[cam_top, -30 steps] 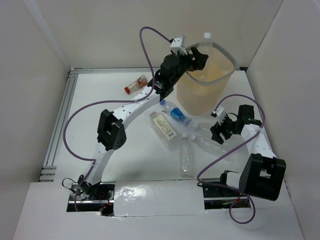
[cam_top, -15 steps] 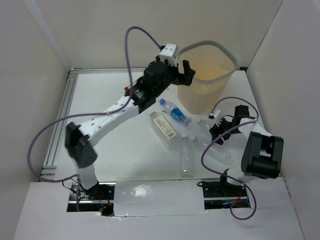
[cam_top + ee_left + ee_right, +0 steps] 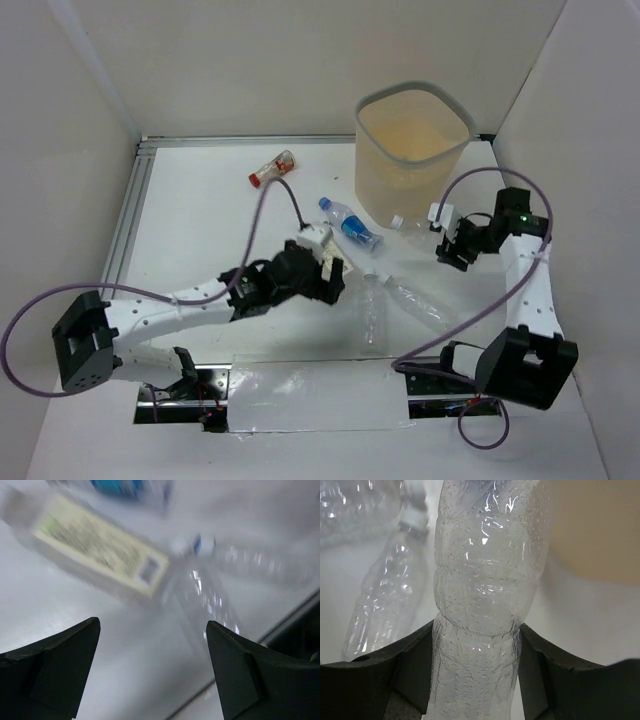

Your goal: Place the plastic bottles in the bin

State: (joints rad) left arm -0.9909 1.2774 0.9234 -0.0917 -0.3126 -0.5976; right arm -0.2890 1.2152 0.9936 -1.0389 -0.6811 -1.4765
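Note:
The beige ribbed bin stands at the back right. My left gripper is open and empty, low over the white-labelled bottle, which lies just ahead of its jaws. My right gripper is shut on a clear plastic bottle, also seen between its fingers in the right wrist view, beside the bin's foot. A blue-labelled bottle, a red-capped bottle and two clear bottles lie on the table.
White walls enclose the table on three sides. A metal rail runs along the left edge. The bin's beige wall is close ahead of my right gripper. Purple cables loop over both arms.
My left arm let a bottle go over the bin, then swung down to the labelled bottle. My right gripper took a clear bottle and lifted it.

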